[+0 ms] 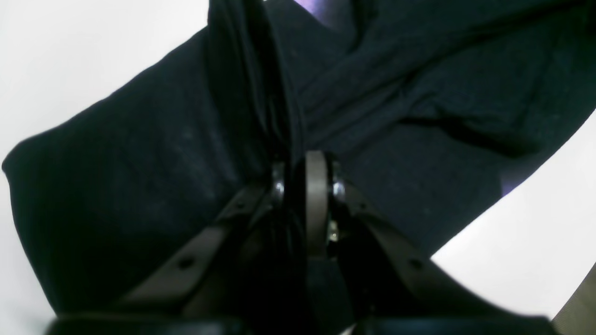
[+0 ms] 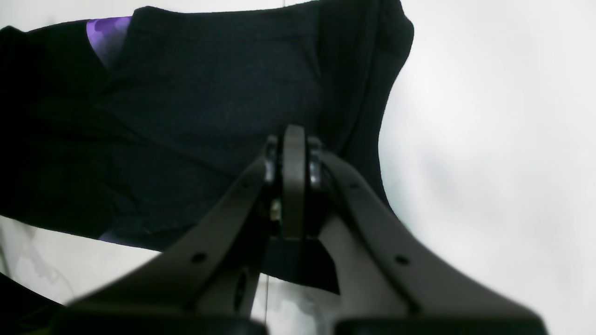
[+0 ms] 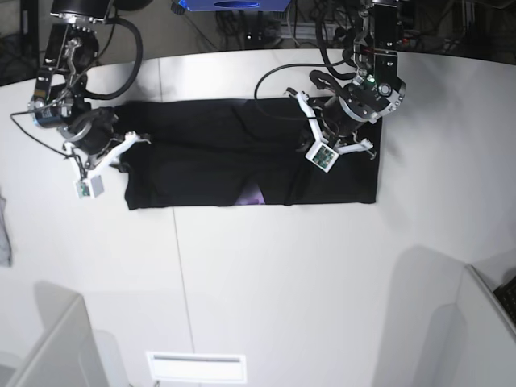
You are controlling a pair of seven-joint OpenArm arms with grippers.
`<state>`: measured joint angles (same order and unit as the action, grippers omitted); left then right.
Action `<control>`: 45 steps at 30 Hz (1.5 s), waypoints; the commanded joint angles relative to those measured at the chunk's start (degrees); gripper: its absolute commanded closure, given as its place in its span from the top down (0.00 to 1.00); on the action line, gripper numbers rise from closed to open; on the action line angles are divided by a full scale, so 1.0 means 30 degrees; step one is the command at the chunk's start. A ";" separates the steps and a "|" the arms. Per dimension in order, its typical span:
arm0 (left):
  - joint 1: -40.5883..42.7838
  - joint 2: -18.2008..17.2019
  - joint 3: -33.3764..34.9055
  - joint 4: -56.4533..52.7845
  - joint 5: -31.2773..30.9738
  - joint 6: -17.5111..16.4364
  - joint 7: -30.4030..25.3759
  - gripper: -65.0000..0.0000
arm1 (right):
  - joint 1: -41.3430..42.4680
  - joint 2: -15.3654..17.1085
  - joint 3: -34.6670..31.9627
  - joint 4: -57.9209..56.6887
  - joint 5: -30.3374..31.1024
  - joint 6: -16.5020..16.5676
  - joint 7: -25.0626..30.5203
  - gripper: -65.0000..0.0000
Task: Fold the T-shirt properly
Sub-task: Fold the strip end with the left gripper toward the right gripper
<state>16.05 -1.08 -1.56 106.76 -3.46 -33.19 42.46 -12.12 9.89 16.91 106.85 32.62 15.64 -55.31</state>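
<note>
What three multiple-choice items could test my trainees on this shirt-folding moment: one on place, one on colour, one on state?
1. Where does the T-shirt lie?
A. far half of the table
B. near edge
C. on the floor

2. What colour peeks out of its folds?
A. green
B. purple
C. yellow

3. How are the left gripper and right gripper?
A. both wide open
B. one open
C. both shut, only the left on cloth

Answers: 1 A, the base view shows it there; 2 B, purple patches show at gaps; 3 C, only the left wrist view shows pinched fabric.

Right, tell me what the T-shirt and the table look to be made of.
T-shirt: soft matte black knit cloth, judging by its creases and fine weave in the wrist views. Table: smooth white hard surface, probably laminate or painted board; faint sheen, thin seam lines.
</note>
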 commanded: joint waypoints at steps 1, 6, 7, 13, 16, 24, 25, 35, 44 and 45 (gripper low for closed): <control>-0.0267 0.0082 0.0037 0.0325 -0.0325 -0.0058 -0.0511 0.00 | 0.0157 0.0146 0.0123 0.0296 0.0276 0.0076 0.0400 0.00; -0.0355 0.0082 0.0067 0.0325 -0.0325 -0.0058 -0.0511 0.00 | 0.0157 0.0146 0.0123 0.0296 0.0276 0.0076 0.0400 0.00; -0.0355 0.0082 0.0067 0.0325 -0.0325 -0.0058 -0.0511 0.00 | 0.0157 0.0146 0.0123 0.0296 0.0276 0.0076 0.0400 0.00; -0.0296 0.0082 0.0096 0.0296 -0.0325 -0.0058 -0.0511 0.00 | 0.0157 0.0146 0.0123 0.0296 0.0276 0.0076 0.0400 0.00; -0.0296 0.0053 0.0096 0.0296 -0.0325 -0.0058 -0.0482 0.00 | 0.0157 0.0146 0.0123 0.0296 0.0276 0.0076 0.0400 0.00; -0.0355 0.0053 0.0096 0.0267 -0.0325 -0.0058 -0.0482 0.00 | 0.0098 0.0146 0.0123 0.0296 0.0276 0.0076 0.0400 0.00; -0.0355 0.0053 0.0096 0.0267 -0.0325 -0.0058 -0.0482 0.00 | 0.0069 0.0146 0.0123 0.0296 0.0276 0.0076 0.0400 0.00; -0.0443 0.0053 0.1649 0.0062 -0.0325 -0.0058 -0.0482 0.53 | 0.0040 0.0146 0.0123 0.0296 0.0276 0.0076 0.0400 0.00; -0.1381 0.0493 0.5693 -0.0847 -0.0354 -0.0058 -0.0482 0.62 | 0.0040 0.0146 0.0093 0.0296 0.0276 0.0076 0.0400 0.00; -0.1293 0.0551 0.5547 -0.0583 -0.0354 -0.0058 -0.0482 0.62 | 0.0040 0.0117 0.0093 0.0296 0.0306 0.0076 0.0400 0.00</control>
<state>12.60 0.54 15.46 103.26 -3.75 -33.39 42.48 -12.45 9.72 16.91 106.85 32.64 15.64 -55.33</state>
